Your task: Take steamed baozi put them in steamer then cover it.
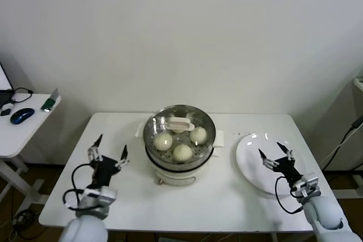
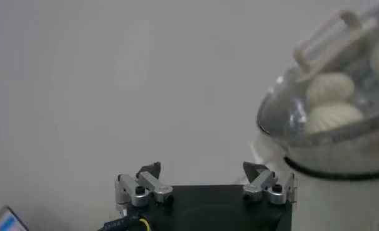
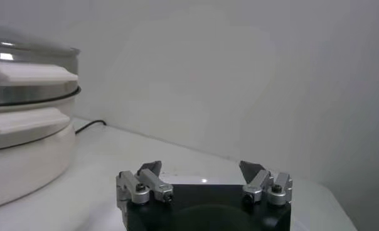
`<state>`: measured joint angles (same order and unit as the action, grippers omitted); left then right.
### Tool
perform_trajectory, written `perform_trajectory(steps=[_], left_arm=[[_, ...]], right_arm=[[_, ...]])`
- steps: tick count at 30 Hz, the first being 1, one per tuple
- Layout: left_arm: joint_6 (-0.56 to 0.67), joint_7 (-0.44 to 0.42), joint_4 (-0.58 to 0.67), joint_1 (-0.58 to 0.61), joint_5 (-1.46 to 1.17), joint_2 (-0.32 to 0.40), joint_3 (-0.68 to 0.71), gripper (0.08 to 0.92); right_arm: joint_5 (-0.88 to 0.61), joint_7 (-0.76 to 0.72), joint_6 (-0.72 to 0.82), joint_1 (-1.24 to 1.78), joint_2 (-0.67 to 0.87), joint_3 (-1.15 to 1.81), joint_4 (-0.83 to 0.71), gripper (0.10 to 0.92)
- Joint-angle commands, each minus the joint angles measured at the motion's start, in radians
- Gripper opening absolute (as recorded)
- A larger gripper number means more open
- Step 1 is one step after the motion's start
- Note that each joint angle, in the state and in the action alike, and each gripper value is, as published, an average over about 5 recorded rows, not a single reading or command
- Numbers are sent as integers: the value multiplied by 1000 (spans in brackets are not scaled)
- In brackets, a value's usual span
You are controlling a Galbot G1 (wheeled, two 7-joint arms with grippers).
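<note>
Setting: white table (image 1: 187, 202) against a plain pale wall.
Steamer: round shiny steel pot (image 1: 178, 165) on a white base, frame centre.
Buns: cream-white domed baozi (image 1: 182, 152) inside, under the clear glass lid (image 1: 180, 123).
Progress: looks not yet started; the white plate (image 1: 253, 168), right, is bare.
Left gripper (image 1: 110, 153): lower left, jaws spread, empty.
Right gripper (image 1: 274, 154): over the plate, jaws spread, empty.

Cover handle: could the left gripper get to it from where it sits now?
Probably yes. The left gripper is open and empty beside the steamer, and nothing stands over the cover or its handle.
</note>
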<state>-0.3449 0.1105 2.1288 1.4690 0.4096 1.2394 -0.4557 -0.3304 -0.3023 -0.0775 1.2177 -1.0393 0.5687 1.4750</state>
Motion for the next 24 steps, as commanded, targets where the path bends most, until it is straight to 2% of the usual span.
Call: perform_trajectory(steps=[1, 8, 24], left_arm=[[596, -51, -220, 141, -601, 126, -330, 823], [666, -41, -318, 180, -621, 131, -289, 823], [626, -57, -311, 185, -575, 170, -295, 823]], right_arm=[[0, 4, -22, 16, -10, -5, 37, 823], [-15, 9, -39, 25, -17, -7, 47, 823], [-21, 11, -46, 32, -22, -5, 47, 823]])
